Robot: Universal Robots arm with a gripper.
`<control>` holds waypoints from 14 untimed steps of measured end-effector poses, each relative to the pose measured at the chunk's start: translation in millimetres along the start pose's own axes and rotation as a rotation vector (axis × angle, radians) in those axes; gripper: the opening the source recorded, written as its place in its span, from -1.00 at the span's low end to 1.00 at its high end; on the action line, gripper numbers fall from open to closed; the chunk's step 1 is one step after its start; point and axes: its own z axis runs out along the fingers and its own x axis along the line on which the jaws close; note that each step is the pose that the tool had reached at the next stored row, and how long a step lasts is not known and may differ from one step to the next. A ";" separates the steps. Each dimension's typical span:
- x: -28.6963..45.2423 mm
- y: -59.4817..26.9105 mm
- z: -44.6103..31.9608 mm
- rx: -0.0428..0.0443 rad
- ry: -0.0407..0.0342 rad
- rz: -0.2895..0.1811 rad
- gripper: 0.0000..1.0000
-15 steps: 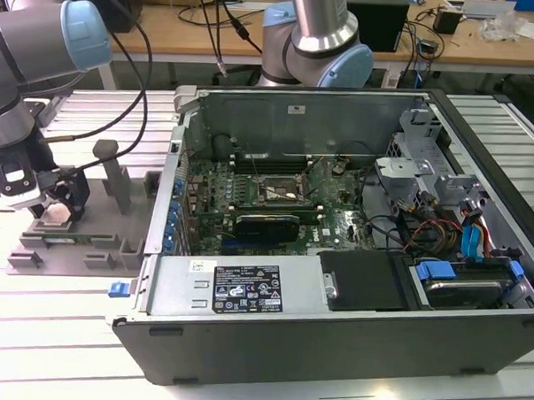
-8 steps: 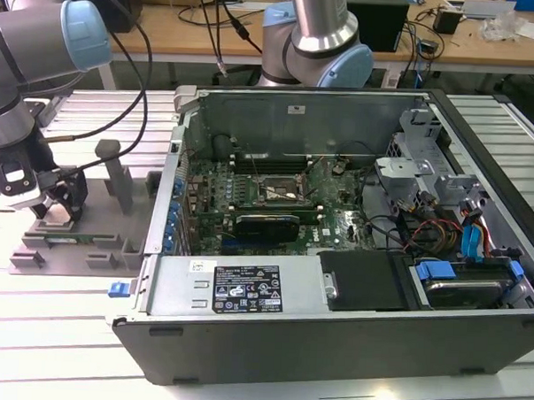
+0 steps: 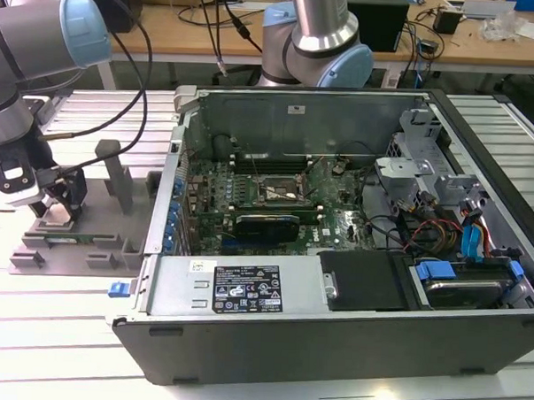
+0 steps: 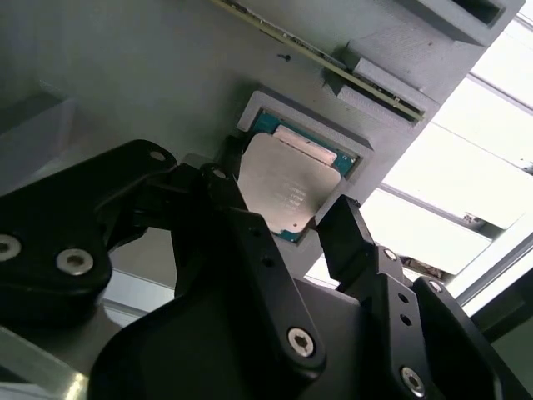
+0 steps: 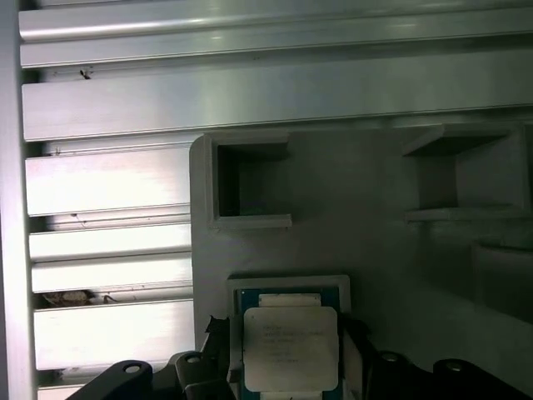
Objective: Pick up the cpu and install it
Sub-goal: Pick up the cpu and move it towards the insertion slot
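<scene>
- The bottom edge of the cpu [image 5: 290, 348] is cut off in the first wrist view. In both wrist views the black fingers [image 4: 346, 229] cover two of its sides.
- The print on its top is too faint for us to make out.
- The cpu lies flat, shiny silver top facing up at the cameras, with a thin teal rim around it. It looks pretty much square to us, so we can't pick a long axis.
- It sits in a shallow square pocket of the gray holder [image 3: 70, 240] on the slatted metal table [image 3: 65, 351], at the exterior view's left. That's well apart from the open computer case [image 3: 243, 341] and the socket [image 3: 281, 193] inside it.
- The gripper [image 4: 283, 198] is down low over the holder. Its fingers are open around two opposite edges of the cpu, not yet clamping it between them.
</scene>
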 end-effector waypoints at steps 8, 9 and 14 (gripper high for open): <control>-0.2 0.0 0.3 -0.0002 0.0010 -0.030 0.27; -0.2 0.0 0.4 -0.0013 0.0014 -0.039 0.27; -0.2 0.0 0.4 -0.0019 0.0018 -0.051 0.27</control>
